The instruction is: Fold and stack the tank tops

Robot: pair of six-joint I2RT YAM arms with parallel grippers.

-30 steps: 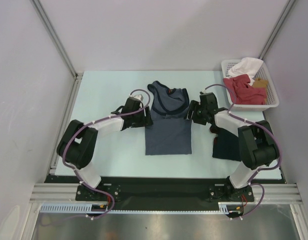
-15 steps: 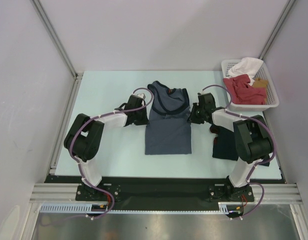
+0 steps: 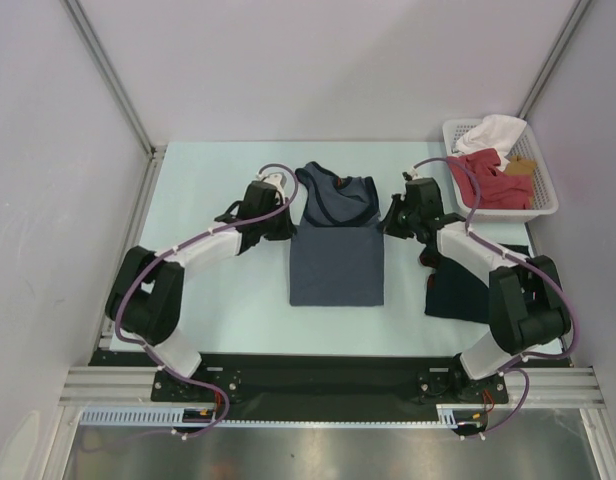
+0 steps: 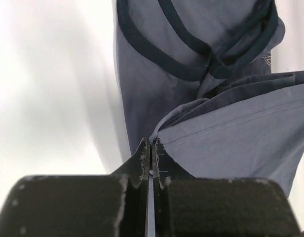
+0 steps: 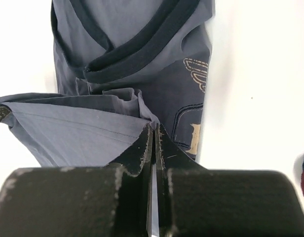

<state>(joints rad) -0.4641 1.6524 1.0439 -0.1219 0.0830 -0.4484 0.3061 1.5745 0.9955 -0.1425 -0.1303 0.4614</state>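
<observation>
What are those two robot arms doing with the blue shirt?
They are folding it. The slate-blue tank top lies in the middle of the table. The left claw and the right claw are both shut, each pinching one corner of the top's stitched edge, which lies across its middle. A dark navy top lies by the right arm. The basket in the far corner holds a red garment and a white garment.

Top external: high, behind the arm bases, looking down on the whole table (image 3: 208, 300). Left wrist: low and close, sighting past left gripper (image 4: 150, 148) across slate-blue tank top (image 4: 231, 133). Right wrist: likewise past right gripper (image 5: 153, 132), from the opposite side. All three share that top.
</observation>
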